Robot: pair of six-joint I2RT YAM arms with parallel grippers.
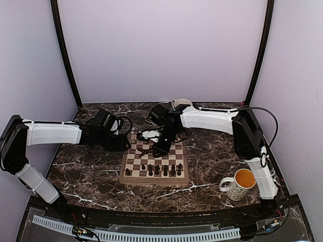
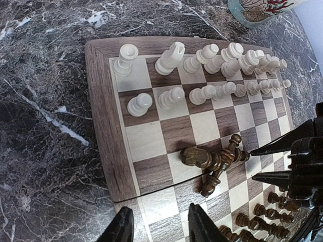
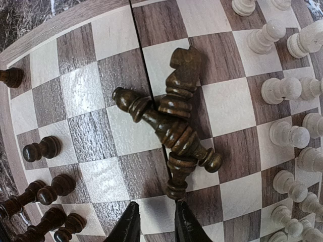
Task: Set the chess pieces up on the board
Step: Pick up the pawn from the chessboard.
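Board (image 2: 101, 126) sits mid-counter (image 2: 40, 126). White pieces (image 2: 212, 65): 2 full rows. Dark pieces (image 3: 43, 147): some stood at the opp. edge, 3 in a heap (image 3: 171, 126) mid-board. Right fingers (image 3: 130, 224), narrowly parted & empty, hover by the heap. Left fingers (image 2: 121, 227) spread, empty.

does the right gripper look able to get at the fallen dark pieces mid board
Probably yes: the right gripper hangs just short of the fallen dark pieces, jaws slightly parted, nothing between. They lie crossed, so taking one alone looks awkward.
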